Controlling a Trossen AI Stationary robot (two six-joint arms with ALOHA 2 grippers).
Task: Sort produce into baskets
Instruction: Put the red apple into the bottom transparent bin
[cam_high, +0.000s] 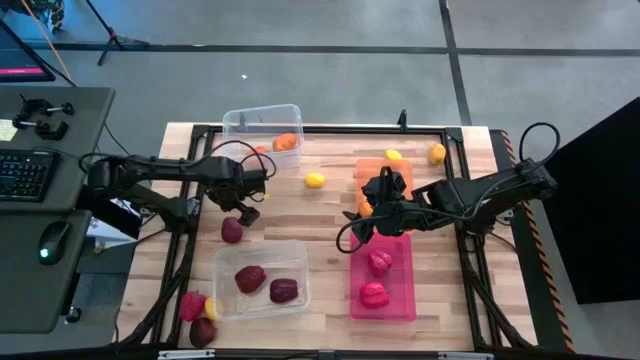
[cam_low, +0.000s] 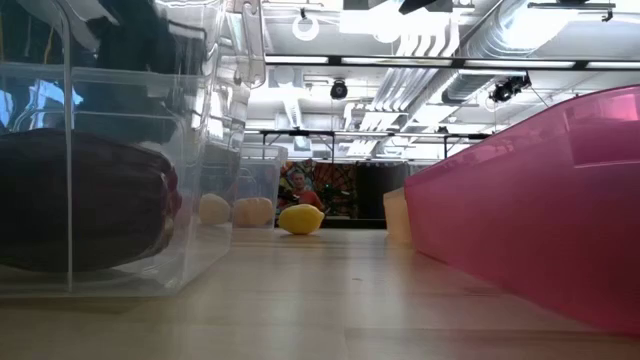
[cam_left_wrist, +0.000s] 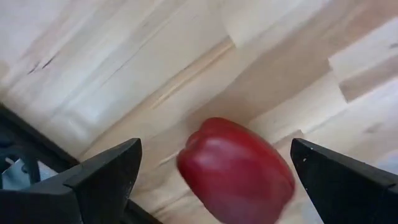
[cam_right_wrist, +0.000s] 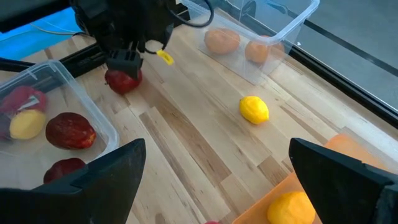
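1. Maroon pieces (cam_high: 266, 284) lie in the clear bin (cam_high: 262, 279) near the table's (cam_high: 330, 215) front edge; three more pieces (cam_high: 198, 318) sit at its front-left corner.
2. Pink bin (cam_high: 383, 278) holds two pink-red pieces (cam_high: 377, 277).
3. Left gripper (cam_high: 243, 208), fingers spread, hovers just above a maroon pepper (cam_high: 232, 230), not gripping it.
4. Right gripper (cam_high: 364, 226), fingers spread and empty, hangs over the orange bin (cam_high: 384, 179).
5. Yellow lemon (cam_high: 315, 180) lies mid-table; the far clear bin (cam_high: 263, 133) holds orange pieces (cam_high: 286, 143).
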